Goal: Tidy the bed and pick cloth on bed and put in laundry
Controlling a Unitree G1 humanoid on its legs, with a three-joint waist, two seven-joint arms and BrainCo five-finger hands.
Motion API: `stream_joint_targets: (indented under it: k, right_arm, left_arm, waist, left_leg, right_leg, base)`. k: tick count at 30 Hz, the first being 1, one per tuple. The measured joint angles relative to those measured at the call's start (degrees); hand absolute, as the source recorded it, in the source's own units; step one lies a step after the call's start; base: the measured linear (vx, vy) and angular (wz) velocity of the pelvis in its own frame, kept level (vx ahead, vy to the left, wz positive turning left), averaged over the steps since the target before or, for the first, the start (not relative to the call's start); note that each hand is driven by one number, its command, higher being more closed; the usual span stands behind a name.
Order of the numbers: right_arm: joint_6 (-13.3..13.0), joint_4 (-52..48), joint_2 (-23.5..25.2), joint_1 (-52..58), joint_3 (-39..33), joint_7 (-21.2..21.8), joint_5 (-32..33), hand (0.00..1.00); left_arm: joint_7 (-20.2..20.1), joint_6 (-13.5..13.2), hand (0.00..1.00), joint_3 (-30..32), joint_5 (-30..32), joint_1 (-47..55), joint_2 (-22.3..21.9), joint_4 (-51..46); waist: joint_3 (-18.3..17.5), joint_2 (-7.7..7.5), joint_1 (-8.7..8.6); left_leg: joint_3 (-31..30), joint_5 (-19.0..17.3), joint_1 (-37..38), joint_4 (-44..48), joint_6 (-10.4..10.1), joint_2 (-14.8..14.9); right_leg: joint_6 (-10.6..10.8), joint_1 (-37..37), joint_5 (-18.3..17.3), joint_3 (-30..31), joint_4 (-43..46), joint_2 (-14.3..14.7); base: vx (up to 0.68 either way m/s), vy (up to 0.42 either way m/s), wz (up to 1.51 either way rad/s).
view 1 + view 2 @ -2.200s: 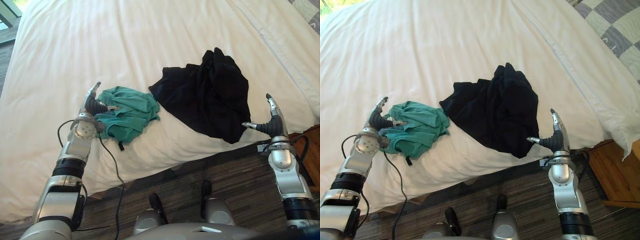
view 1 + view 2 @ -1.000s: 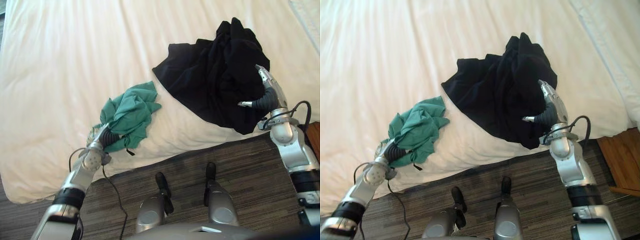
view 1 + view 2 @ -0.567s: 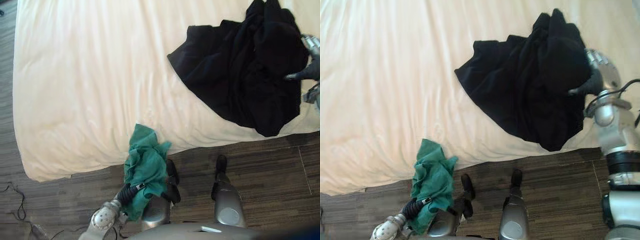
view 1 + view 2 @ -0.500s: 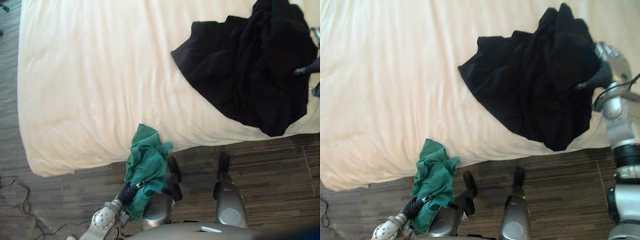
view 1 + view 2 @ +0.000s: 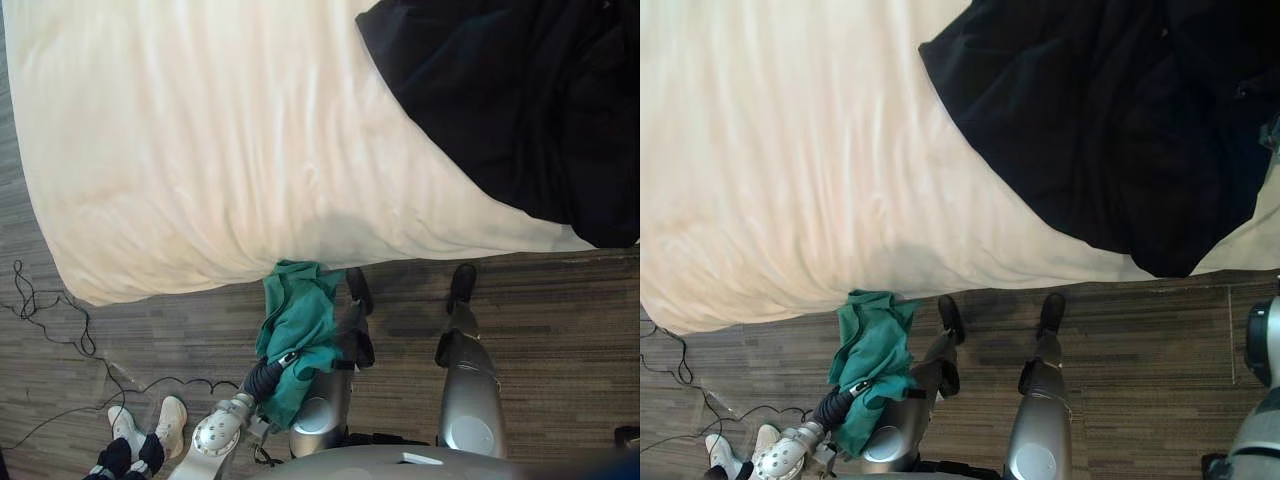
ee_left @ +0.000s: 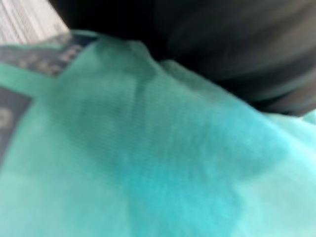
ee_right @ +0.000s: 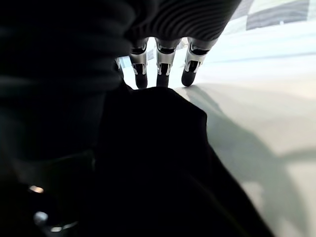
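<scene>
A green cloth [image 5: 300,325] hangs from my left hand [image 5: 264,378] over the floor, just off the near edge of the white bed [image 5: 200,150]. The hand is shut on the cloth's lower part, and the green cloth [image 6: 148,163] lies right against the left wrist view. A black cloth [image 5: 520,100] lies spread on the bed at the right. My right hand [image 7: 158,66] hovers over the black cloth [image 7: 148,163] with straight fingers, open, holding nothing.
Dark wood floor [image 5: 560,300] runs along the bed's near edge. A person's white shoes [image 5: 140,430] stand at the lower left, by thin wires [image 5: 40,310] on the floor. A checked pillow [image 7: 276,12] lies beyond the right hand.
The view has swung down and left. My left hand has drawn the green cloth off the bed and lower over the floor. My right hand has gone out past the right side.
</scene>
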Motion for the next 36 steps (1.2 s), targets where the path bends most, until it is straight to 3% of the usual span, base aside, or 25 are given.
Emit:
stream_joint_targets:
  k: [7,14,19,26,31,36]
  right_arm:
    - [-0.2,-2.2,3.5,3.8,-5.6,2.3,13.8,0.0]
    - [-1.4,-4.2,9.7,8.0,-10.2,3.8,29.5,0.0]
    - [-2.0,-6.0,13.3,9.4,-11.3,4.4,35.6,0.0]
    - [-3.0,-8.7,18.1,10.0,-10.8,6.3,37.5,0.0]
    - [-3.2,-8.2,18.1,10.0,-10.8,6.3,37.4,0.0]
    - [-4.4,-4.7,17.5,8.3,-8.2,6.2,30.3,0.0]
  left_arm:
    - [-0.5,0.2,1.0,0.0,-2.2,0.0,-0.1,-0.8]
    - [-1.4,1.3,1.0,0.0,-2.5,0.0,-0.1,-0.6]
    - [-1.4,1.4,1.0,0.1,-2.5,0.0,-1.0,0.7]
    - [-1.4,1.3,1.0,0.2,-2.4,-0.5,-2.1,2.0]
    - [-1.3,1.3,1.0,0.2,-2.4,-2.0,-2.2,3.5]
    - [-1.1,1.1,1.0,0.2,-2.1,-2.5,-2.2,5.1]
  waist:
    - [0.0,-0.08,0.45]
    - [-0.3,-0.71,-0.14]
    - [-0.4,-0.87,-0.53]
    - [-0.7,-0.9,-0.74]
    - [-0.9,-0.82,-0.02]
    - [-1.0,-0.74,0.55]
  left_leg:
    - [0.0,1.1,0.5,-0.2,-0.8,1.1]
    - [-1.6,1.7,2.7,-0.4,-1.4,2.8]
    - [-1.8,1.9,4.2,-0.3,-1.5,3.0]
    - [-3.4,2.7,3.8,-0.3,-1.4,3.0]
    - [-4.8,3.3,2.2,-0.3,-1.4,2.8]
    - [-5.6,3.6,0.7,-0.3,-1.5,2.7]
  right_leg:
    - [-0.4,0.0,-0.3,-0.2,1.4,0.8]
    - [-1.3,3.1,-0.7,-1.8,1.5,2.4]
    - [-1.5,4.8,-0.3,-2.0,1.1,2.6]
    - [-1.6,6.0,0.7,-3.2,-0.6,2.9]
    - [-1.8,5.3,1.3,-4.3,-1.0,2.8]
    - [-1.8,4.2,1.6,-4.7,-1.3,2.8]
  base:
    - [0.0,-0.001,-0.01]
    - [-0.01,-0.025,0.05]
    - [0.0,0.0,0.0]
    - [0.0,-0.015,0.08]
    - [-0.02,-0.011,0.13]
    - [-0.01,-0.009,0.05]
